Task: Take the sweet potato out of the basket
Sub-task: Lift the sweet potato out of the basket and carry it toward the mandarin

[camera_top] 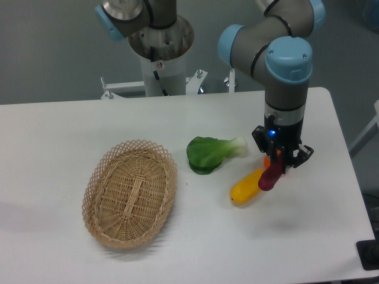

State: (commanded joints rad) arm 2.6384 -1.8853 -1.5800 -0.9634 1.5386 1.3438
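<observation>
At the right side of the table, I find the gripper clenched on the sweet potato, which hangs tilted from the jaws, apparently clear of the surface, just over the end of the yellow fruit. An orange object shows behind the fingers, mostly hidden. The basket lies well apart to the left, holding nothing I can see; a leafy green vegetable lies between. I judge the pick step effectively done; the next move calls only for a secure hold while carrying.

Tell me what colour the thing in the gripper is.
Dark purple-red: the sweet potato, held in the gripper, seen in the fixed camera view.
</observation>
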